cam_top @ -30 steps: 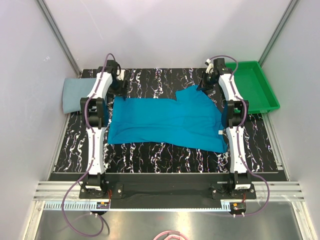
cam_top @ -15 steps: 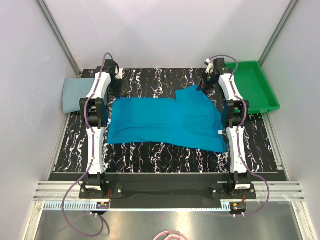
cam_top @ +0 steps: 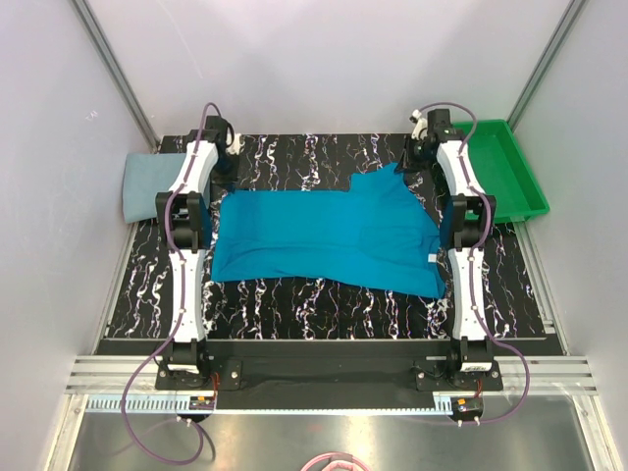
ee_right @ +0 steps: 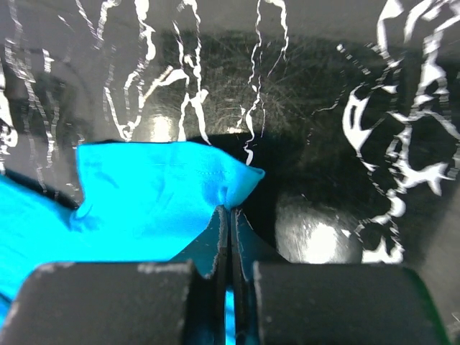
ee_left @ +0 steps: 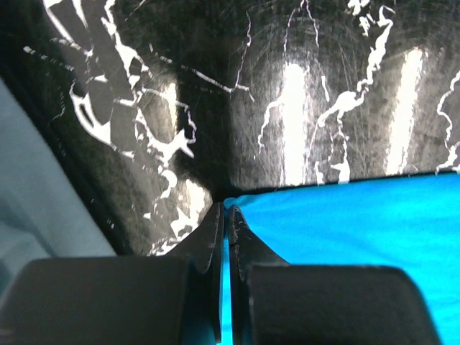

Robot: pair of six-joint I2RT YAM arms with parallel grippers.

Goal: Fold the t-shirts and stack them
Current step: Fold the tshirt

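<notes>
A bright teal-blue t-shirt [cam_top: 324,240] lies spread across the black marbled table [cam_top: 294,304]. My left gripper [cam_top: 224,175] is shut on its far left corner; the left wrist view shows teal cloth [ee_left: 345,237] pinched between the jaws of the left gripper [ee_left: 227,212]. My right gripper [cam_top: 417,160] is shut on the far right corner, which is lifted off the table. In the right wrist view the pinched corner [ee_right: 180,194] bunches at the right gripper [ee_right: 230,210]. A pale grey-blue t-shirt [cam_top: 149,184] lies folded at the table's far left edge.
A green plastic tray [cam_top: 500,167] stands at the back right, beside the right arm. White walls and metal frame posts close in the table on three sides. The grey-blue cloth [ee_left: 36,194] shows at the left of the left wrist view.
My left gripper has shut on the teal shirt's far left corner. My right gripper has pulled its corner up and back, drawing the folded-over flap out toward the far right.
</notes>
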